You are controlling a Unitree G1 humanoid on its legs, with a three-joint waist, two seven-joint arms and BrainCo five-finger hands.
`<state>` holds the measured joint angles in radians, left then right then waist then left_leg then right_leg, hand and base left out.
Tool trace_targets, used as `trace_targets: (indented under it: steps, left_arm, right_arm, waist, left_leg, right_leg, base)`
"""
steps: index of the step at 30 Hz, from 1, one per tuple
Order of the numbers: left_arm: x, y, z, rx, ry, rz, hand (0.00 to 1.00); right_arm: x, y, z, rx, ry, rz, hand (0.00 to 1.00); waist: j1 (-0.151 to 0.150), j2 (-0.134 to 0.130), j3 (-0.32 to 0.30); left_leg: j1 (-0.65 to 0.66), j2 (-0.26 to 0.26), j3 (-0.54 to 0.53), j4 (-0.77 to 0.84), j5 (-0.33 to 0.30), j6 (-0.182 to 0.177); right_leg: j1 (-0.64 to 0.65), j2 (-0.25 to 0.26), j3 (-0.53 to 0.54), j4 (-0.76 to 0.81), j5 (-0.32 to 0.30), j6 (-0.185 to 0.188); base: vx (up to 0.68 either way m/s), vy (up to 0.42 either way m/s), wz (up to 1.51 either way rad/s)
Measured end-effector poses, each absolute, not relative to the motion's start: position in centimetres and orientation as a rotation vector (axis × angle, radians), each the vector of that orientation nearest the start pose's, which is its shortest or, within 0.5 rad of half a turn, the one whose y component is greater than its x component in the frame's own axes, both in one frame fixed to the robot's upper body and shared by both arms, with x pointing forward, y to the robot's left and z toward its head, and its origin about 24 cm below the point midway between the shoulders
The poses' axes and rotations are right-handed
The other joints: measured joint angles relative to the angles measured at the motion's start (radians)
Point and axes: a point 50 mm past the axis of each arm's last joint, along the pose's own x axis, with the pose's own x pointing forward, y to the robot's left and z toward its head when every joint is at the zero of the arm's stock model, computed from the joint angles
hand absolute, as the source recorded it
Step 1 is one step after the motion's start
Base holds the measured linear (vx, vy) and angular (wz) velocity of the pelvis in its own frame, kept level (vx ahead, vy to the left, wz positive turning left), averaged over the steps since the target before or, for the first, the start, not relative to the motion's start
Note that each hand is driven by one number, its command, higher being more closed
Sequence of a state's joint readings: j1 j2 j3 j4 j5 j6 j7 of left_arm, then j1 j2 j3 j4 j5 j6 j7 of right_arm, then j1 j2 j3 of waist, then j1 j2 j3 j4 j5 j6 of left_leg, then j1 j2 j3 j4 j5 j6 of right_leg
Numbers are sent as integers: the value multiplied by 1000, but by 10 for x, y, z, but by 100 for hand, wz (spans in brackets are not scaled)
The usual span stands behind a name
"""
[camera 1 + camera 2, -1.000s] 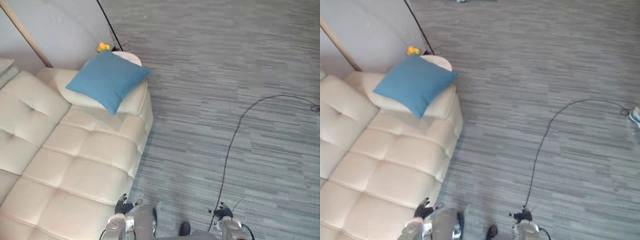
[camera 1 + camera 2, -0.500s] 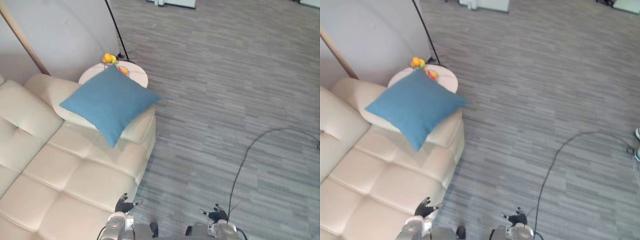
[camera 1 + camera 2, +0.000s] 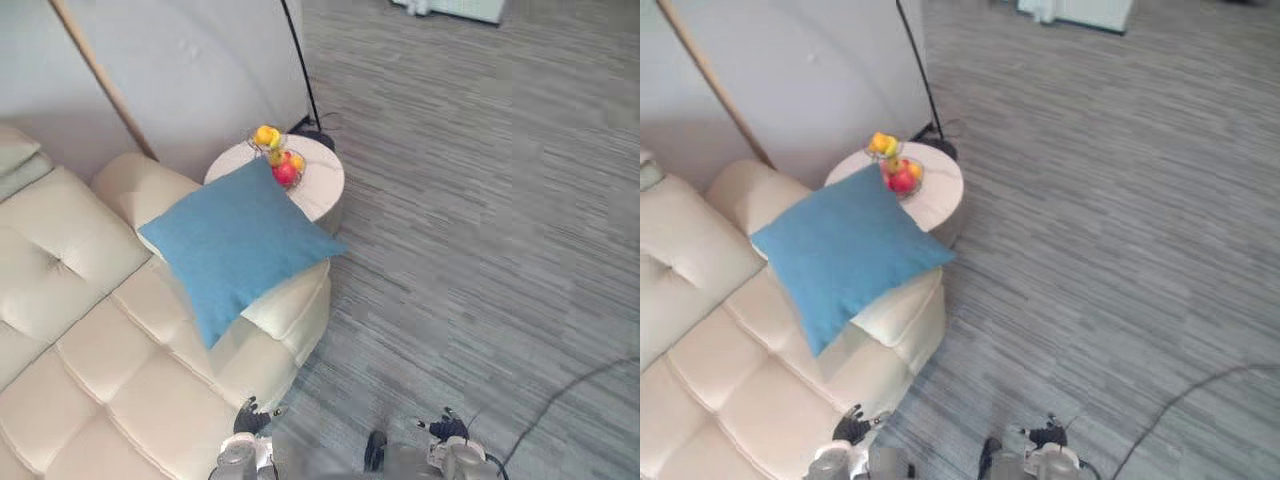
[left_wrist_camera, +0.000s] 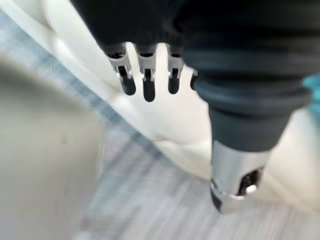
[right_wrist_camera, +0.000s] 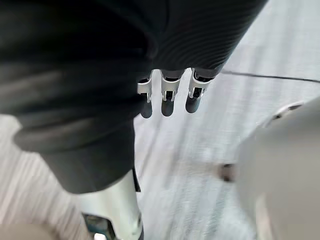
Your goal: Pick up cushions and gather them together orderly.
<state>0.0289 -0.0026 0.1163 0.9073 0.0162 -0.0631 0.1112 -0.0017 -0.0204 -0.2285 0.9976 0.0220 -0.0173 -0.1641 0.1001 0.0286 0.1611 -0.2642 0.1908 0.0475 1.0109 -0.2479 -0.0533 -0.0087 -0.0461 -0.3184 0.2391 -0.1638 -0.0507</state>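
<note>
We locate the blue cushion [image 3: 240, 245] in the eye views. It is square, of matte woven fabric, and lies tilted on the rounded armrest of the sofa [image 3: 90, 380], with one corner overhanging the armrest's outer side. The sofa is cream, smooth and leather-like, with its seat tufted into square panels.

Just beside the armrest stands a round, pale counter [image 3: 322, 182], partly hidden behind the cushion's upper corner. It carries a wire bowl of fruit [image 3: 279, 160], yellow, orange and red. A thin black lamp pole [image 3: 297, 65] rises behind the counter, and an upright wooden strip is set in the wall. The floor [image 3: 480, 250] is grey carpet with fine stripes.

The eye views show both hands only small, at the lower edge, well apart from the cushion. The wrist views supply their posture:
- Left robot hand [image 4: 144, 82]: fingers straight and spread, empty, hanging over the sofa's front edge where it meets the carpet.
- Right robot hand [image 5: 168, 99]: fingers straight and spread, empty, above bare carpet.
</note>
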Motion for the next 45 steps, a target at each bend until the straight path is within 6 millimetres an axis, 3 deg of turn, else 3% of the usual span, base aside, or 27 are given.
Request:
trace_targets:
  steps: [2, 3, 5, 6, 7, 8, 10, 13, 15, 17, 20, 21, 23, 24, 25, 26, 27, 30, 33, 35, 38, 42, 45]
  left_arm:
    - [153, 169, -137, 29, 853, 182, 0]
    - [154, 165, -137, 32, 852, 164, 0]
    - [153, 154, -139, 30, 865, 128, 0]
    - [154, 156, -139, 35, 865, 128, 0]
    - [157, 162, -137, 51, 854, 134, 0]
    - [157, 167, -137, 62, 852, 141, 0]
    - [153, 170, -139, 71, 871, 144, 0]
    - [144, 174, -143, 77, 902, 152, 0]
    - [141, 175, -145, 97, 918, 138, 0]
    - [138, 178, -146, 111, 925, 135, 0]
    - [139, 178, -146, 110, 923, 139, 0]
    - [140, 177, -145, 108, 921, 139, 0]
    - [139, 179, -146, 106, 923, 148, 0]
    - [138, 180, -146, 111, 924, 151, 0]
    - [138, 182, -146, 115, 925, 161, 0]
    - [138, 180, -146, 111, 925, 162, 0]
    - [135, 172, -148, 84, 934, 161, 0]
    - [134, 155, -149, 25, 942, 159, 0]
    - [135, 150, -149, 13, 940, 151, 0]
    - [138, 151, -148, 18, 930, 147, 0]
    - [142, 150, -147, 25, 922, 138, 0]
    - [138, 162, -147, 55, 929, 154, 0]
    - [134, 179, -148, 92, 947, 180, 0]
  right_arm:
    - [134, -196, -148, 32, 978, -392, 0]
    - [134, -198, -148, 27, 977, -397, 0]
    - [123, -206, -150, 25, 1001, -425, 0]
    - [121, -206, -151, 38, 1008, -439, 0]
    - [119, -202, -153, 63, 1022, -448, 0]
    - [120, -200, -153, 69, 1022, -444, 0]
    - [129, -199, -150, 71, 1001, -437, 0]
    - [131, -198, -150, 71, 996, -428, 0]
    - [127, -192, -152, 87, 1007, -418, 0]
    - [119, -190, -155, 97, 1027, -418, 0]
    - [120, -192, -154, 94, 1016, -422, 0]
    - [119, -193, -153, 96, 1013, -424, 0]
    - [115, -192, -154, 97, 1023, -427, 0]
    - [113, -191, -155, 101, 1031, -426, 0]
    - [108, -187, -157, 111, 1045, -424, 0]
    - [108, -185, -158, 116, 1046, -422, 0]
    - [108, -189, -157, 107, 1041, -427, 0]
    - [107, -198, -156, 92, 1036, -444, 0]
    - [107, -195, -156, 108, 1037, -444, 0]
    - [109, -194, -156, 110, 1030, -446, 0]
    - [108, -198, -155, 140, 1022, -483, 0]
    - [106, -199, -156, 155, 1024, -502, 0]
    - [96, -206, -157, 172, 1036, -547, 0]
  waist:
    - [6, -13, -8]
    - [6, -6, -11]
    - [2, 18, -25]
    - [2, 17, -26]
    - [5, -25, -23]
    - [8, -41, -25]
    - [7, -48, -24]
    - [10, -38, -31]
    - [-6, -45, -30]
    - [-9, -50, -34]
    - [-18, -49, -37]
    - [-23, -50, -37]
    - [-35, -54, -40]
    - [-35, -66, -46]
    - [-30, -90, -64]
    - [-31, -87, -69]
    - [-30, -56, -86]
    - [-33, -15, -99]
    - [-35, -16, -99]
    - [-37, -30, -95]
    - [-36, -41, -87]
    - [-38, -41, -89]
    - [-45, -41, -92]
  left_leg:
    - [-37, -6, 98, -200, -2, 10]
    - [-42, -9, 141, -322, 27, 26]
    - [-38, -18, 274, -620, 178, 58]
    - [-23, -28, 282, -639, 174, 68]
    - [0, -78, 275, -697, 188, 76]
    - [9, -99, 274, -717, 189, 77]
    - [40, -124, 276, -736, 182, 85]
    - [149, -159, 269, -803, 157, 96]
    - [205, -188, 228, -815, 124, 102]
    - [226, -199, 196, -814, 113, 104]
    - [236, -200, 104, -814, 103, 95]
    - [231, -198, 52, -811, 98, 86]
    - [227, -200, -4, -786, 83, 62]
    - [220, -207, -24, -771, 71, 48]
    - [213, -222, -52, -749, 54, 31]
    - [212, -215, -69, -739, 48, 23]
    - [195, -192, -96, -733, 43, 11]
    - [195, -152, -153, -764, 58, -21]
    - [215, -121, -195, -799, 84, -52]
    - [204, -111, -170, -799, 107, -49]
    - [194, -97, 9, -811, 133, -24]
    - [209, -120, 12, -861, 168, -12]
    - [267, -138, 13, -998, 228, -7]
  right_leg:
    - [46, -20, -34, -57, -1, 14]
    - [67, -21, -54, -77, -7, 27]
    - [105, -8, -109, -90, -29, 65]
    - [112, -15, -115, -92, -36, 76]
    - [114, -43, -108, -106, -35, 85]
    - [116, -58, -104, -106, -38, 90]
    - [135, -84, -99, -81, -32, 103]
    - [100, -142, -53, 146, -30, 110]
    - [-26, -211, 18, 494, -24, 135]
    - [-75, -210, 75, 546, -64, 149]
    - [-148, -142, 216, 439, -111, 153]
    - [-170, -95, 323, 342, -109, 154]
    - [-163, -69, 395, 225, -76, 152]
    - [-156, -74, 401, 165, -25, 135]
    - [-150, -87, 392, 129, -2, 146]
    - [-136, -91, 374, 123, -21, 144]
    - [-128, -73, 330, 98, -23, 139]
    - [-99, -39, 260, 56, -11, 120]
    - [-30, -13, 180, 10, -4, 109]
    - [-13, -19, 142, -7, 1, 100]
    - [3, -36, 101, -33, 8, 90]
    - [19, -46, 114, -74, 30, 92]
    - [31, -54, 110, -106, 36, 103]
  base:
    - [251, -99, 41]
    - [252, 15, 51]
    - [367, 66, 83]
    - [384, 105, 82]
    - [279, 91, 50]
    - [316, 94, 39]
    - [253, 76, 10]
    - [207, 109, 3]
    - [173, 79, 53]
    - [163, 10, 68]
    - [165, -51, 91]
    - [136, -122, 98]
    - [164, -213, 103]
    - [166, -298, 96]
    - [123, -253, 69]
    - [171, -314, 72]
    - [209, -283, 63]
    - [177, -241, 52]
    - [96, -192, 63]
    - [-3, -80, 61]
    - [-49, 8, 44]
    - [-103, 57, 3]
    - [-106, 26, 9]
